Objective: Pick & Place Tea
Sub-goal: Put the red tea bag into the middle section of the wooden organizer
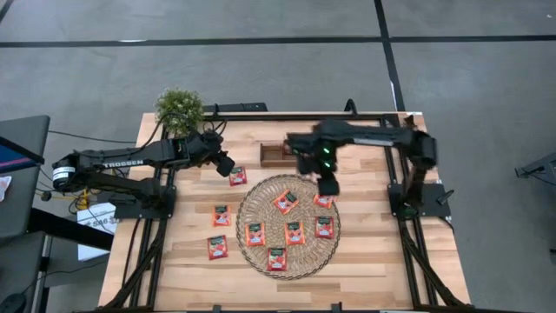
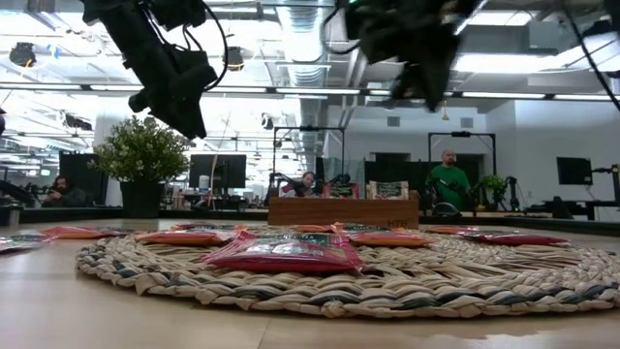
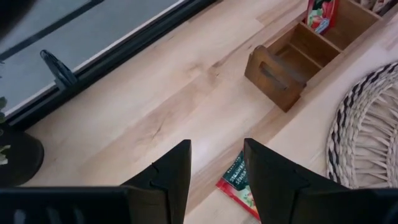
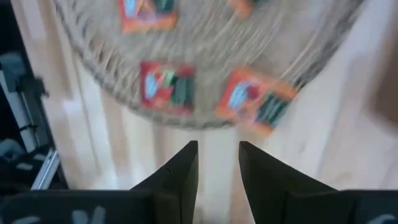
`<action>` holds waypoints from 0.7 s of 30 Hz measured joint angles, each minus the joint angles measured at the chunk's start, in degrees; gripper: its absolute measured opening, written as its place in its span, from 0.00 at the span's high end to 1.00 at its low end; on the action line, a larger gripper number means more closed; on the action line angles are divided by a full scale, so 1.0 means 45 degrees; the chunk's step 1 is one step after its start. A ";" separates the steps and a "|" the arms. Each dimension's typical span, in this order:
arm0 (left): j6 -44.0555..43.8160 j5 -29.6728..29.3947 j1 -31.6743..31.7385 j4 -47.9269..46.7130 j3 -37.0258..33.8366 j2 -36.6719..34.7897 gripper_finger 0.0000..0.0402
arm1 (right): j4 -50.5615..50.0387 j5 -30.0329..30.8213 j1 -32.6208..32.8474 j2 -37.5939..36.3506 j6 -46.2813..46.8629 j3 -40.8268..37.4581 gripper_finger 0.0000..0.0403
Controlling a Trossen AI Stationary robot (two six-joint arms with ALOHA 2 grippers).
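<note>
Several red-orange tea sachets lie flat on the round woven mat (image 1: 288, 226), such as one (image 1: 285, 201) near its far edge. Three more lie on the bare table left of the mat (image 1: 237, 176) (image 1: 221, 215) (image 1: 217, 247). Two sachets stand in compartments of the wooden tray (image 3: 292, 59). My left gripper (image 1: 226, 165) (image 3: 216, 144) is open and hovers above the sachet (image 3: 239, 183) nearest the tray. My right gripper (image 1: 327, 186) (image 4: 217, 144) is open and empty, raised over the mat's far right edge, above blurred sachets (image 4: 166, 87) (image 4: 255, 99).
The wooden tray (image 1: 278, 155) sits at the table's far edge, just beyond the mat. A potted plant (image 1: 180, 109) stands at the far left corner, behind my left arm. Bare tabletop (image 1: 182, 261) lies near and left of the mat. People show in the room beyond (image 2: 447, 174).
</note>
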 joint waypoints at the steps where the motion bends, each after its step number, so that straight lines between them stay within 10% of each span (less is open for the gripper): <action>1: -0.0053 0.0018 0.0000 0.0010 0.0000 0.0000 0.65 | 0.0239 -0.0044 0.0218 -0.0505 0.0253 -0.0736 0.74; 10: -0.0315 0.0263 0.0000 0.0246 0.0000 0.0000 0.65 | 0.6356 0.0001 0.2317 -0.4005 0.3413 -0.7028 0.74; 21: -0.0621 0.1537 -0.0005 0.0631 0.0000 0.0005 0.65 | 0.7787 0.1043 0.3286 -0.2644 0.4029 -0.7924 0.72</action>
